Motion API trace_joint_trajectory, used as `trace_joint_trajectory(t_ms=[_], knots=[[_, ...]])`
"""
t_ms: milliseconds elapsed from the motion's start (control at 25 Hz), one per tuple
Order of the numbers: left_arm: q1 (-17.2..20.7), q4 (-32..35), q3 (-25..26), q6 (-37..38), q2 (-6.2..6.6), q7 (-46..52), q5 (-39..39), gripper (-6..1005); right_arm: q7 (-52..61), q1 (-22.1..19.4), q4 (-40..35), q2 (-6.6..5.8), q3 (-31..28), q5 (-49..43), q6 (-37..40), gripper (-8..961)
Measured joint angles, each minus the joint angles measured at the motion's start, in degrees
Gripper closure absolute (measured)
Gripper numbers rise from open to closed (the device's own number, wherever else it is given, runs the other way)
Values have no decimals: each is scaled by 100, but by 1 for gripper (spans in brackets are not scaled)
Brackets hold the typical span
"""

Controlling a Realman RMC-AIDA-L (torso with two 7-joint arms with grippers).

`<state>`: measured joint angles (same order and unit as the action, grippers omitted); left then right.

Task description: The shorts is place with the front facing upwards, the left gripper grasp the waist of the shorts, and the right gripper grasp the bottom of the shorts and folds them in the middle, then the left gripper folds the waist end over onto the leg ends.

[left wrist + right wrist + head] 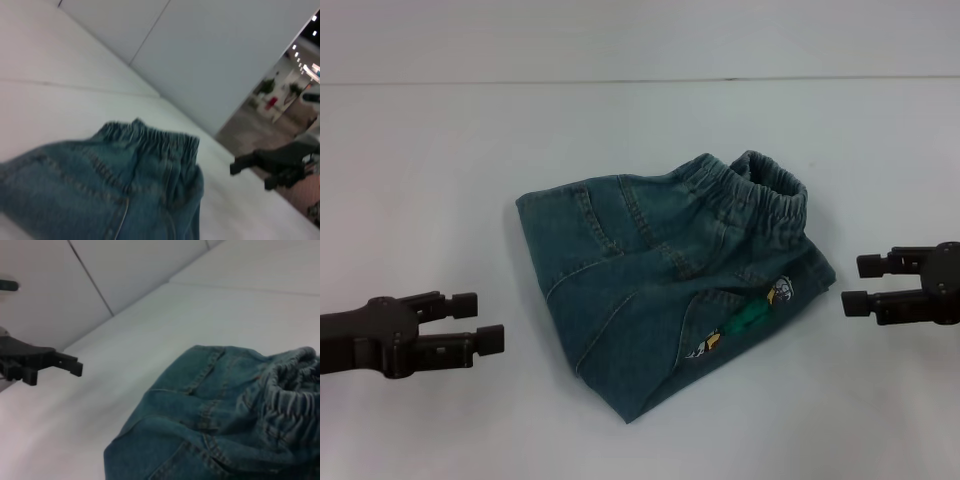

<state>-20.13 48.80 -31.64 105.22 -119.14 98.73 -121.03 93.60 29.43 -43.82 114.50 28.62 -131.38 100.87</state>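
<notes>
The blue-green denim shorts [660, 280] lie folded into a compact bundle in the middle of the white table [440, 160]. The ruffled elastic waist [760, 195] rests on top at the far right of the bundle, just above the cartoon print [750, 318], and the leg ends beneath it are mostly hidden. My left gripper [478, 320] hovers open to the left of the shorts, apart from them and holding nothing. Off the right edge of the shorts, my right gripper [858, 284] is open and empty. The left wrist view shows the shorts [90, 195], the waist [155, 140] and the right gripper [250, 175] beyond.
The right wrist view shows the shorts [210, 440] close up, with the left gripper [52, 371] farther off. A pale wall [640, 40] rises behind the table's far edge.
</notes>
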Motion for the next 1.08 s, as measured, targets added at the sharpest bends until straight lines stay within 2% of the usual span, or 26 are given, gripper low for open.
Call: trace_joint_trajectory(t_ms=[80,1080], knots=[[-23,41,29,-21,5,24,-108,78,6,-13,-2,-5,-32,18,0,129],[-150,121,59,-86,14,146,-220,78,18,-16,-83,-25,-138,-10,-154,116]])
